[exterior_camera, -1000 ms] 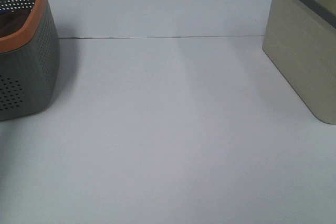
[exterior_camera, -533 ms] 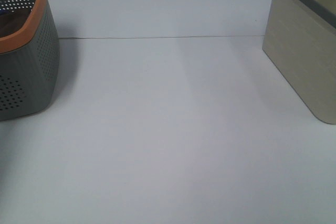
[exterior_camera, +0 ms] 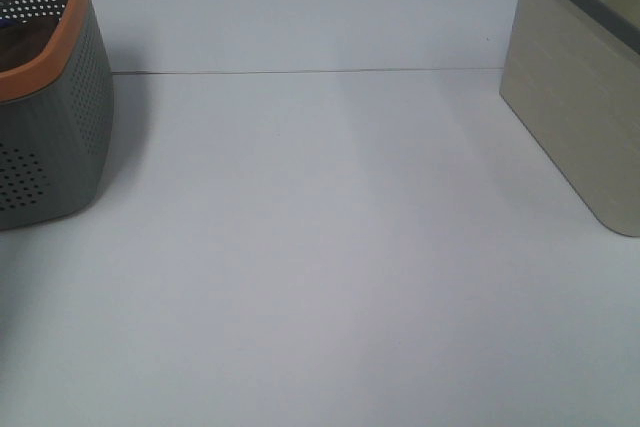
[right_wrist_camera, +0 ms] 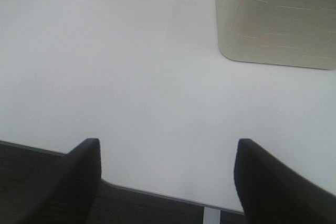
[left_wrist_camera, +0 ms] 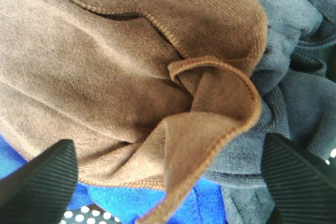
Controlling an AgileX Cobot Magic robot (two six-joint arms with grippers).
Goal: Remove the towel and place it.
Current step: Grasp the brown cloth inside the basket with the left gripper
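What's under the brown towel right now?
Beneath the towel a blue cloth pokes out at its edge, and a grey cloth shows past its folded corner. Whatever lies below the towel's middle is covered.

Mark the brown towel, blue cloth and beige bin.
brown towel (left_wrist_camera: 121,66): left wrist view, its broad flat face.
blue cloth (left_wrist_camera: 115,201): left wrist view, strip beside towel hem.
beige bin (exterior_camera: 570,117): exterior high view, side wall.

Open tabletop (exterior_camera: 320,247) btw basket (exterior_camera: 55,137), bin (exterior_camera: 575,117)
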